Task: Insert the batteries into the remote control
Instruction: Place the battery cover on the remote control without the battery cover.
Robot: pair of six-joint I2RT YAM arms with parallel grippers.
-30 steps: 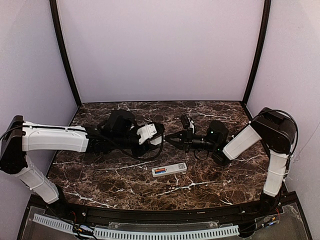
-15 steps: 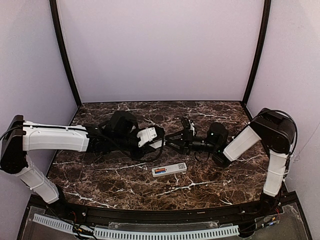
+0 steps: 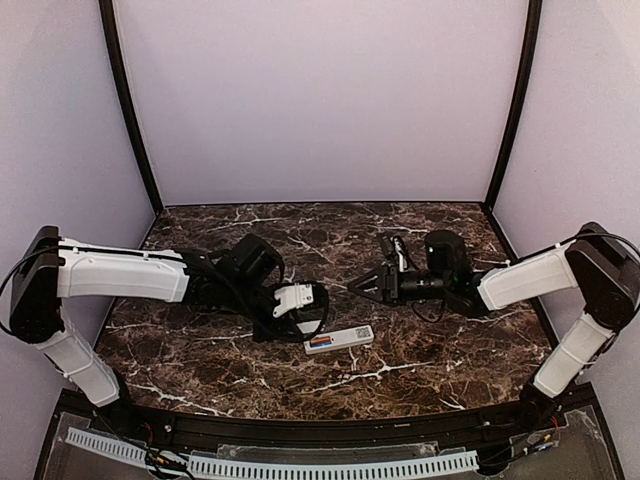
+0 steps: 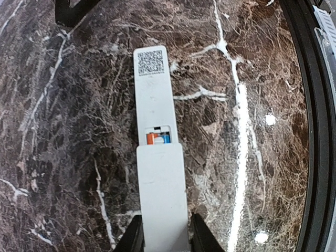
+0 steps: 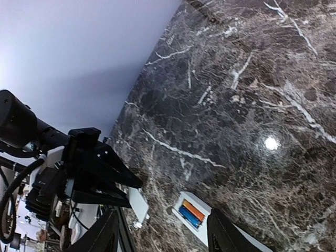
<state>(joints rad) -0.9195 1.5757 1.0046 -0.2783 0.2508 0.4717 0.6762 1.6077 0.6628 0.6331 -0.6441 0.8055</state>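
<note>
The left gripper (image 4: 164,224) was clamped on a white cover (image 4: 160,191), one finger (image 4: 131,236) on each long edge. The cover's far end lay over the near end of the remote (image 4: 152,100); I could not tell whether they touched. The right gripper (image 5: 164,223) hung above the table (image 3: 420,360) with its fingers well apart, holding nothing. The remote lay face down on the table between the two arms, code label at its far end. Its open compartment held both batteries (image 4: 158,138) side by side, orange and blue, partly hidden by the cover.
</note>
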